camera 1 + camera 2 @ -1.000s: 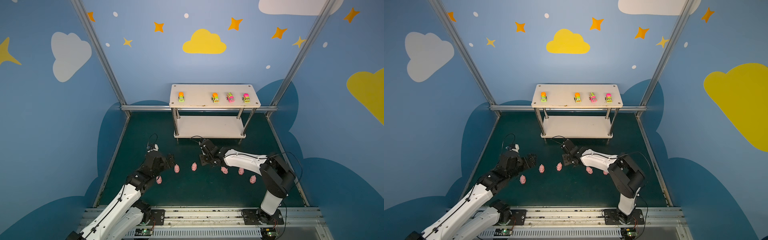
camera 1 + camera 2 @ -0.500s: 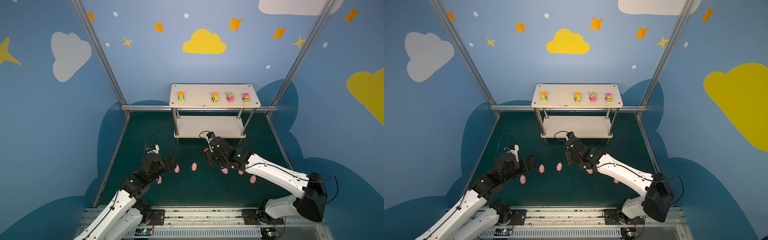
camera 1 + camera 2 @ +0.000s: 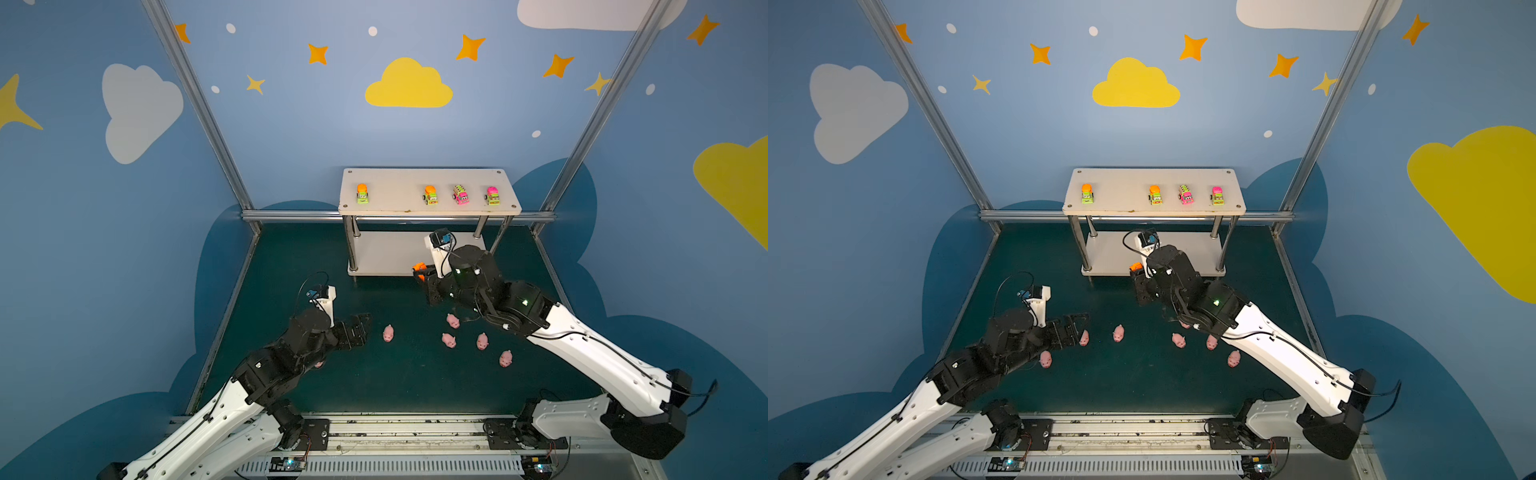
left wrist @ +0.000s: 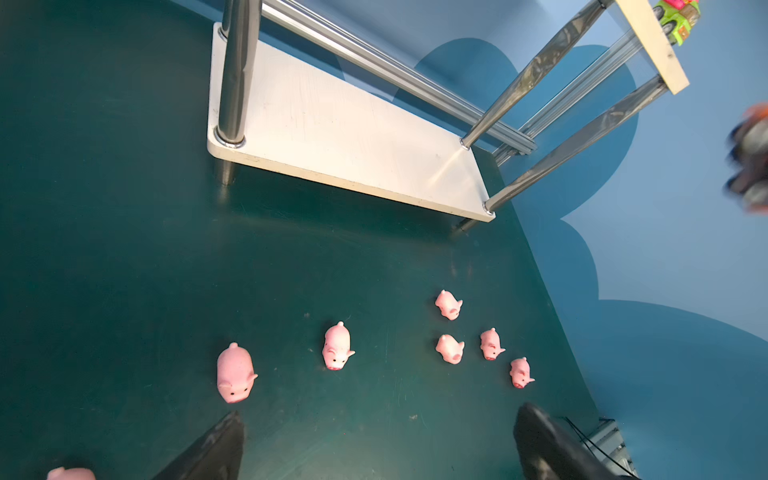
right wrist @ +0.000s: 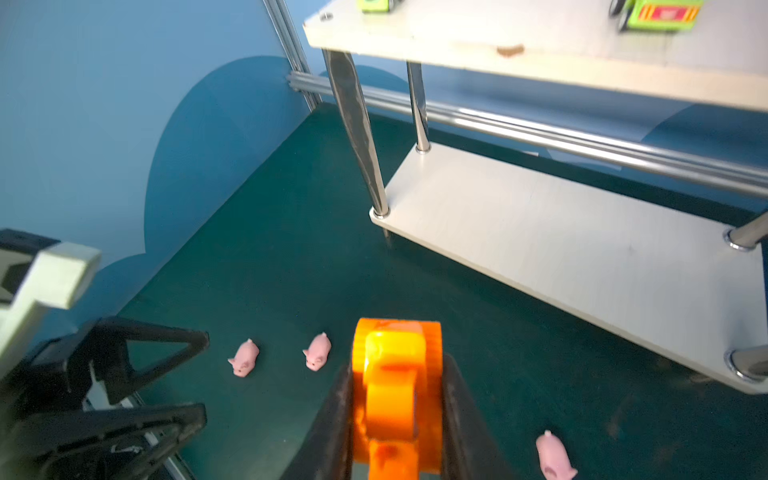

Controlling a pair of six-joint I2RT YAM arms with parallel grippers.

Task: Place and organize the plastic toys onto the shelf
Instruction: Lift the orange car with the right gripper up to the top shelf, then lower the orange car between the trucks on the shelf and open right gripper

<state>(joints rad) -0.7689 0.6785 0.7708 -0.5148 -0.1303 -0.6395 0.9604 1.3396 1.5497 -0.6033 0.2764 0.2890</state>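
Observation:
My right gripper (image 3: pixel 422 275) (image 5: pixel 397 370) is shut on an orange toy vehicle (image 5: pixel 395 390) (image 3: pixel 1135 266), raised in front of the shelf's (image 3: pixel 395 195) lower board (image 5: pixel 582 249). Several small vehicles (image 3: pixel 431 195) stand in a row on the top board in both top views. Several pink pigs (image 3: pixel 449 340) (image 4: pixel 337 347) lie on the green floor. My left gripper (image 3: pixel 360 328) (image 4: pixel 378 444) is open and low, with nothing between its fingers (image 4: pixel 216 449). One pig (image 4: pixel 235 372) lies just ahead of it, and another (image 3: pixel 1045 359) sits beside the left arm.
The shelf's metal posts (image 5: pixel 357 124) stand close to the right gripper. A metal rail (image 3: pixel 299 215) runs along the back behind the shelf. Blue walls close in both sides, and the arm bases' rail (image 3: pixel 395 432) lies at the front.
The right gripper has lifted from among the pigs and moved toward the shelf with the orange vehicle. The left gripper has edged right toward the pigs, still open.

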